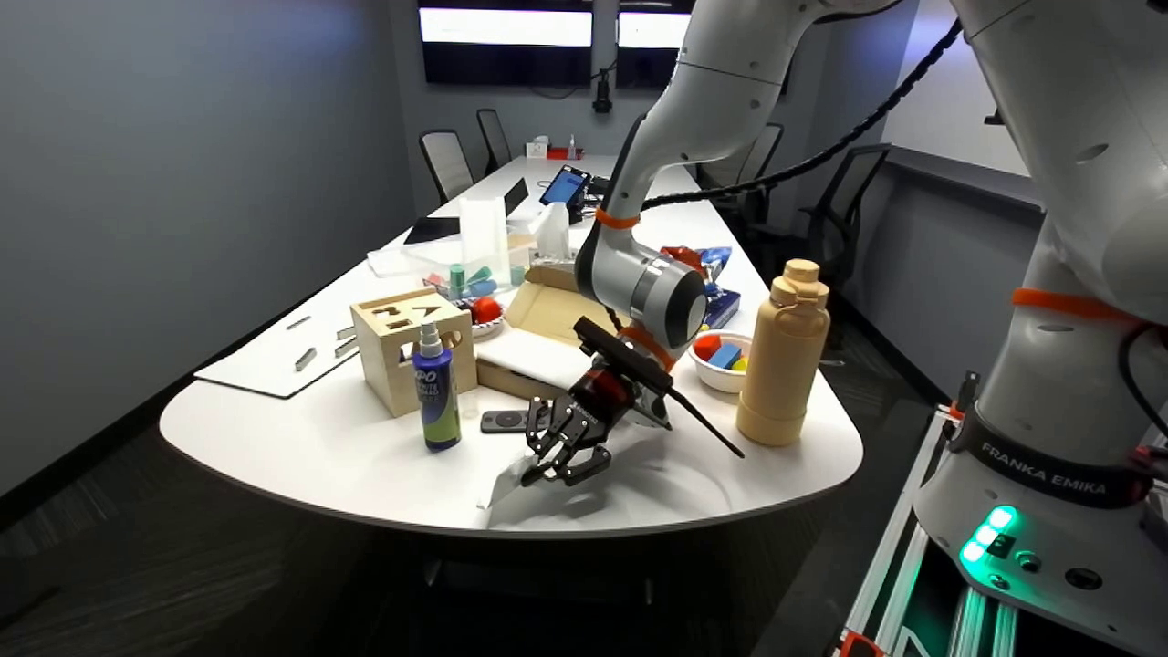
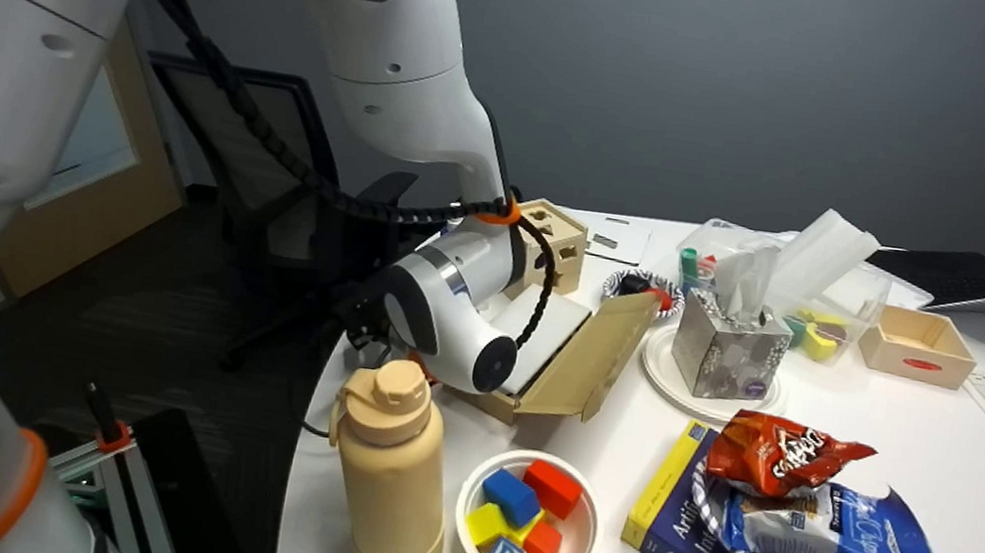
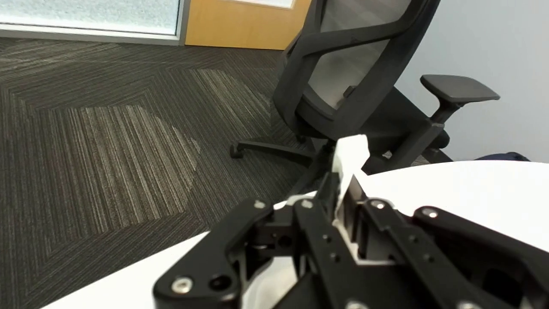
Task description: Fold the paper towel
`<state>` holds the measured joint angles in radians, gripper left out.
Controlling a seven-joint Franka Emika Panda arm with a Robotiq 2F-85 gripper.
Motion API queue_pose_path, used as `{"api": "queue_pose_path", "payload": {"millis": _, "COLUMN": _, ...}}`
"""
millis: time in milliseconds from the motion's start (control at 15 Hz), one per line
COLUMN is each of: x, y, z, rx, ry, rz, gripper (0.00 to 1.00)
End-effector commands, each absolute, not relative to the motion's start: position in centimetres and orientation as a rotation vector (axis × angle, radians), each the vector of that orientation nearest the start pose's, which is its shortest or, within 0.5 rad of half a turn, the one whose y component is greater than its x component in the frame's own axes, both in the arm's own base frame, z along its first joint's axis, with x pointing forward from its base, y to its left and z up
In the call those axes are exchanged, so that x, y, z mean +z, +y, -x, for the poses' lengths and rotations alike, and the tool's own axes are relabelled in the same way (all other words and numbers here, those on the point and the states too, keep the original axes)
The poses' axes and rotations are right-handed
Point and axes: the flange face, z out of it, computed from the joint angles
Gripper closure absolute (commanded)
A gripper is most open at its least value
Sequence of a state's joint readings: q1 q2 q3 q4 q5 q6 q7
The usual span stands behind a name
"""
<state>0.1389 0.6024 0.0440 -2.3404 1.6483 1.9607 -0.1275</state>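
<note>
Gripping the paper towel (image 1: 502, 484) in the closed gripper (image 3: 342, 193), with a short white flap projecting past the fingertips (image 3: 328, 194), low over the rounded end of the table (image 1: 347, 474). Cannot determine contact between flap and table, nor the extent of any sheet beneath the gripper.

Handling: treat as very light, soft and limp. Expect sagging under its own weight, almost no resistance to bending, and possible tearing or creeping out of a shallow pinch if pulled hard. Take hold near a corner or free edge, deep enough for a secure bite — never by a bare sliver. To fold, lift only slightly, carry slowly across, lower, release, then press along the crease.

Pose: see in an exterior view the arm (image 1: 707, 119), reaching over the table and bent downward toward the wrist (image 1: 650, 292). Note the gripper as strongly tilted, directed outward toward the table edge rather than straight down — consistent with floor (image 3: 128, 128) and a chair (image 3: 317, 113) in the wrist view beyond the fingertips. Verify the pinch in the wrist view.
</note>
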Motion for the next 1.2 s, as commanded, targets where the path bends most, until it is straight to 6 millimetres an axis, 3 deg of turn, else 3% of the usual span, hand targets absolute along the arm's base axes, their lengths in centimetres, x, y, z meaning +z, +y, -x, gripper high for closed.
{"api": "queue_pose_path", "payload": {"millis": 0, "x": 8.2, "y": 13.8, "z": -42.1, "rx": 0.785, "ry": 1.181, "rz": 1.573, "gripper": 0.98}}
{"api": "queue_pose_path", "payload": {"millis": 600, "x": 9.6, "y": 9.8, "z": -42.6, "rx": 0.667, "ry": 1.321, "rz": 1.439, "gripper": 0.98}}
{"api": "queue_pose_path", "payload": {"millis": 1133, "x": 10.7, "y": 8.7, "z": -41.8, "rx": 0.656, "ry": 1.387, "rz": 1.411, "gripper": 0.98}}
